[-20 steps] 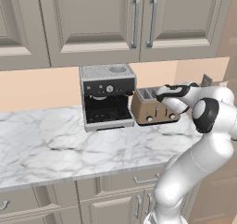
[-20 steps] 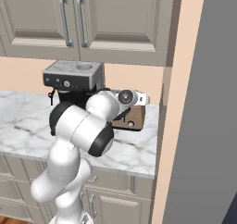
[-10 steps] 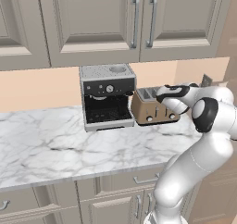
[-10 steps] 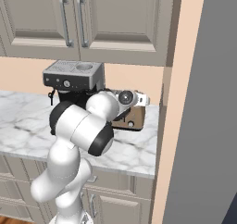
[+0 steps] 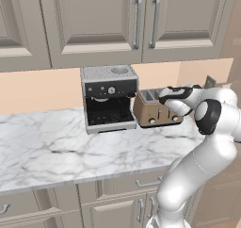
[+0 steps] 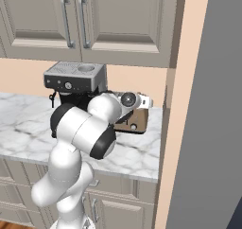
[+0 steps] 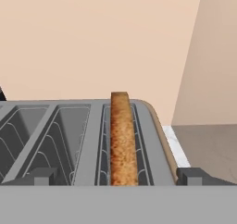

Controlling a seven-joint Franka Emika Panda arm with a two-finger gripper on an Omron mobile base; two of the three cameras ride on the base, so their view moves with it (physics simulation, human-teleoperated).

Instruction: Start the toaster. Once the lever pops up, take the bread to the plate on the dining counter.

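Left base view: my gripper (image 5: pixel 165 94) hovers just above the toaster (image 5: pixel 155 110), which stands beside the coffee machine (image 5: pixel 109 98) on the marble worktop (image 5: pixel 56 147).

Right base view: the toaster (image 6: pixel 133 121) sits just beyond and below my wrist.

Hand view: my fingertips (image 7: pixel 41 176) stand wide apart, holding nothing; between them, the bread (image 7: pixel 122 140) rises upright from 1 slot of the toaster (image 7: pixel 88 144).

The light was even and soft, bright all over, with no clear source. No shadows lay under the coffee machine (image 5: pixel 109 99) and the toaster (image 5: pixel 155 109) on the marble worktop (image 5: pixel 56 142). There was no glare, blur or bending at the edges. The bread (image 7: pixel 122 140) close up looked sharp and grainy.
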